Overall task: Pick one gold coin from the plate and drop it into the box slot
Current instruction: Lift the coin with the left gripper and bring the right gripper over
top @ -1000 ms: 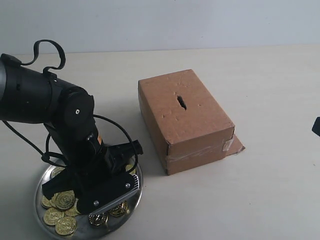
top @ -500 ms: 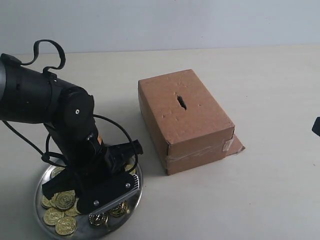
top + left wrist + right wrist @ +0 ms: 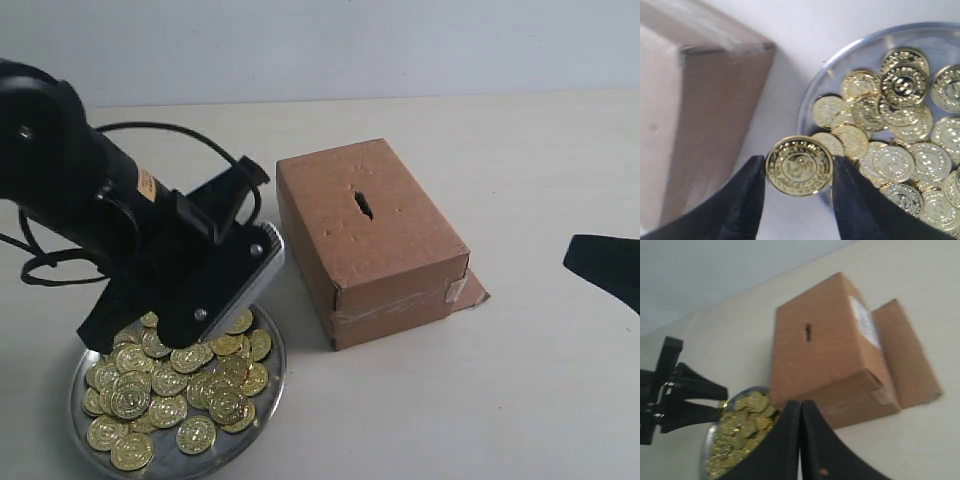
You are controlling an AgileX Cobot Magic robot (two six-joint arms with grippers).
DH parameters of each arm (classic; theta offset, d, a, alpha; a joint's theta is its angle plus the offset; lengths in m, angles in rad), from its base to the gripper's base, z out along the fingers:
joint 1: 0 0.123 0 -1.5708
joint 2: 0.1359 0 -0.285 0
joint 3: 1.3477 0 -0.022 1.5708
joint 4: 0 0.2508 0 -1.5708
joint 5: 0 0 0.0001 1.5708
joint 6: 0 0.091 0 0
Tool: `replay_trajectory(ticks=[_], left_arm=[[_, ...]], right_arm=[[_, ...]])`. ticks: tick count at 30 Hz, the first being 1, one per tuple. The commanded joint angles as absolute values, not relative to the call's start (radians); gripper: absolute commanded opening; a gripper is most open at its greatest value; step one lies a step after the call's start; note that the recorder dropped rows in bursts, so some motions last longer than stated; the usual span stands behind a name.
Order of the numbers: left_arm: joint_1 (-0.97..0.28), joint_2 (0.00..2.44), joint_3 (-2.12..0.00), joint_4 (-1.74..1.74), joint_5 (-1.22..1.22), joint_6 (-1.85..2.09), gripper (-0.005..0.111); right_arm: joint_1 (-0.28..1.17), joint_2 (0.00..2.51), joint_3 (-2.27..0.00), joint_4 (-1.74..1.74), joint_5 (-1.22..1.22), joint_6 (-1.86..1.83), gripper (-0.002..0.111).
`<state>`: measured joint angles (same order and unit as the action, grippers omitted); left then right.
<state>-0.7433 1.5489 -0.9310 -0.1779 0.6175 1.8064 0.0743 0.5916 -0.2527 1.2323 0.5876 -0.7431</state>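
Observation:
My left gripper (image 3: pixel 799 165) is shut on one gold coin (image 3: pixel 799 166), pinched by its edges between the two black fingers. It hangs above the silver plate (image 3: pixel 273 392), on the side toward the box. Several gold coins (image 3: pixel 185 385) lie heaped in the plate. The brown cardboard box (image 3: pixel 390 240) stands to the plate's right, with the dark slot (image 3: pixel 363 204) in its top face. The slot (image 3: pixel 807 333) also shows in the right wrist view. My right gripper (image 3: pixel 801 407) is shut with nothing in it, at the right edge (image 3: pixel 600 265), apart from the box.
The box flap (image 3: pixel 472 290) sticks out on the table at its near right corner. The black left arm (image 3: pixel 90 190) and its cable (image 3: pixel 160 130) stand over the plate's far side. Pale tabletop (image 3: pixel 520 400) runs between box and right gripper.
The left gripper has risen off the plate with a coin in it, and the arm has swung up and back, uncovering the coins. The right gripper has come further in from the right edge.

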Motion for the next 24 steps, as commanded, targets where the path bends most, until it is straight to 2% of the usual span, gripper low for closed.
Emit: replay_trajectory(ticks=[1,8,16,19,24], left_arm=[[-0.749,1.425,-0.935,-0.274,0.614,1.698,0.023],[-0.749,1.281,-0.935,-0.519,0.614,1.681,0.023],[-0.749,1.222,-0.935,-0.542,0.623,1.615,0.023],[-0.749,1.220,-0.935,-0.523,0.623,1.563,0.023],[-0.749,1.220,-0.935,-0.381,0.619,1.409,0.023]], right_arm=[[0.070,0.596,-0.261,1.492,0.672,-0.926,0.000],[0.070,0.706,-0.313,1.531,0.753,-0.940,0.000],[0.080,0.976,-0.564,1.504,0.927,-0.940,0.000],[0.156,1.065,-0.625,1.499,0.903,-0.940,0.000],[0.397,1.177,-0.706,1.459,0.719,-0.888,0.000]])
